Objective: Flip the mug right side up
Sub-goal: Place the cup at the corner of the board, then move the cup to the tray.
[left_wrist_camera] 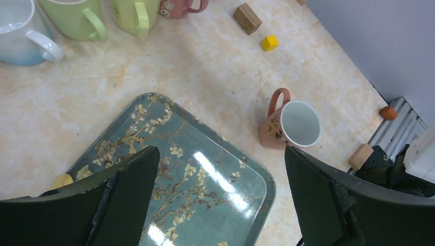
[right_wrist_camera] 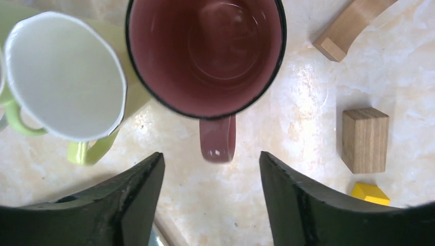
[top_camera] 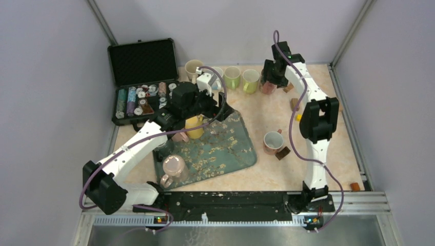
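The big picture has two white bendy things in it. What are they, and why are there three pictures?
Those are two robot arms, the left arm and the right arm, bolted to the near edge of the table. The big picture comes from a camera up above. The other two come from small cameras on each wrist, so you see each claw's dark fingers. On the table are a flowery tray, lots of mugs, wooden blocks and a black case. The right claw is open by the handle of a red mug that stands right side up. The left claw is open above the tray. Neither holds anything.
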Action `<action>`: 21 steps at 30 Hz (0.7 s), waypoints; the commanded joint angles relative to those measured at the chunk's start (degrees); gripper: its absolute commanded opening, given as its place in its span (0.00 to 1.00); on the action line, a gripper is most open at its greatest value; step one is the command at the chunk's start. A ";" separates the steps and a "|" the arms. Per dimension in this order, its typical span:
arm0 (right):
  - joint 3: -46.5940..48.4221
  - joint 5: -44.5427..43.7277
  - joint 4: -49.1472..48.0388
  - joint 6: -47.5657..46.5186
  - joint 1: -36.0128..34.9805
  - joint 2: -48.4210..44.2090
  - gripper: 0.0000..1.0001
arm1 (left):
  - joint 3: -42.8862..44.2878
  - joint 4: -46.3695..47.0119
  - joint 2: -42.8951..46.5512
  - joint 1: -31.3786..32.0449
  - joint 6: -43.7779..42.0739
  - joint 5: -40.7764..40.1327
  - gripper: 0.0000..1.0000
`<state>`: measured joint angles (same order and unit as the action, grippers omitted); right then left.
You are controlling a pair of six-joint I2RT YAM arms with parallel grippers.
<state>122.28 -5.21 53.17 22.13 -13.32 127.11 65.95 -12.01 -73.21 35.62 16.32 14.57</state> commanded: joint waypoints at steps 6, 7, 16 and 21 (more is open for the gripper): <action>-13.60 -0.97 -9.88 2.40 -1.66 -17.10 0.99 | -2.04 -4.94 5.36 -0.44 1.44 -6.85 0.99; -15.13 -0.76 -10.80 2.66 -1.91 -18.50 0.99 | -2.44 -5.94 5.94 -0.40 1.89 -7.77 0.99; -26.72 0.59 -17.76 3.49 -6.45 -28.82 0.99 | -8.71 -15.49 11.55 -0.46 6.34 -21.42 0.98; -32.65 2.88 -22.42 3.99 -8.66 -33.84 0.99 | -10.52 -18.75 12.59 -0.52 11.83 -30.03 0.98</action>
<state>92.82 -4.32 37.12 25.19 -20.47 99.18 56.53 -27.51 -62.26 35.33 22.83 -5.98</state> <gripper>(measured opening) 0.987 0.986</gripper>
